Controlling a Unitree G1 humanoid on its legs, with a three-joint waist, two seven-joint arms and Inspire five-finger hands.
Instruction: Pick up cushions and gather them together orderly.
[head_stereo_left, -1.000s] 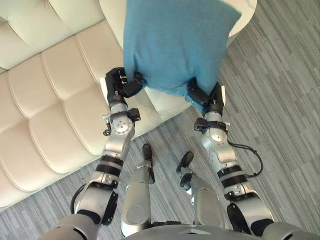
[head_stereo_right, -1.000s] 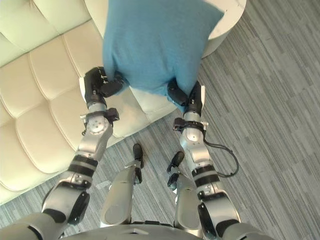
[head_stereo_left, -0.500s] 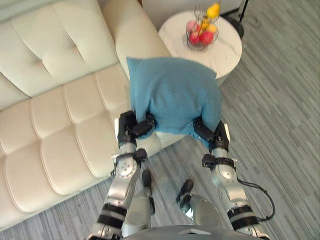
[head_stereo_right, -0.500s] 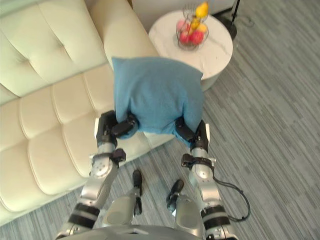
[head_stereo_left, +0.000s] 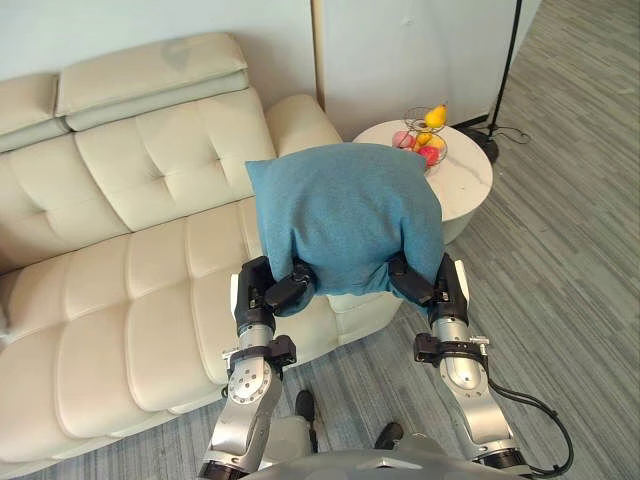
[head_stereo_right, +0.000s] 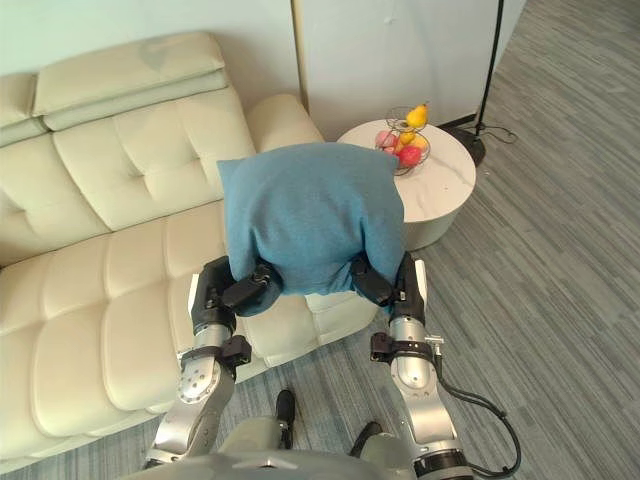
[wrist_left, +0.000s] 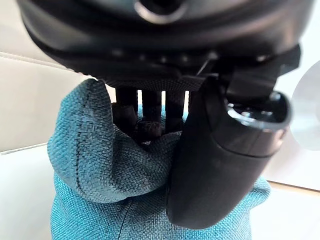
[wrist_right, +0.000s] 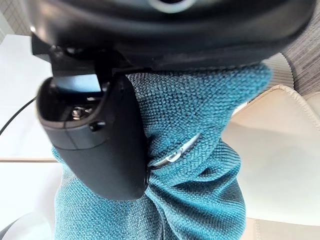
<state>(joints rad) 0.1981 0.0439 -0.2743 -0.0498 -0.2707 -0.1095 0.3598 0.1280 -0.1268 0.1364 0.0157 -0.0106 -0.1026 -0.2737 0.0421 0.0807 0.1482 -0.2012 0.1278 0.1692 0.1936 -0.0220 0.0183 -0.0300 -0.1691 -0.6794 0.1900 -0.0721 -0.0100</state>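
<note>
A blue cushion (head_stereo_left: 345, 225) hangs in the air before me, over the right end of the cream sofa (head_stereo_left: 120, 260). My left hand (head_stereo_left: 270, 290) is shut on its lower left corner and my right hand (head_stereo_left: 425, 285) is shut on its lower right corner. In the left wrist view the thumb (wrist_left: 220, 150) presses the blue cushion cloth (wrist_left: 100, 165) against the curled fingers. In the right wrist view the thumb (wrist_right: 100, 135) pinches the cushion corner (wrist_right: 195, 150).
A round white side table (head_stereo_left: 465, 180) stands right of the sofa and bears a wire basket of fruit (head_stereo_left: 425, 145). A black floor lamp pole (head_stereo_left: 510, 60) rises behind it. Grey carpet (head_stereo_left: 580, 300) lies to the right.
The camera has tilted up, so the sofa back, wall and table have come into view. Both hands still hold the cushion by its lower corners.
</note>
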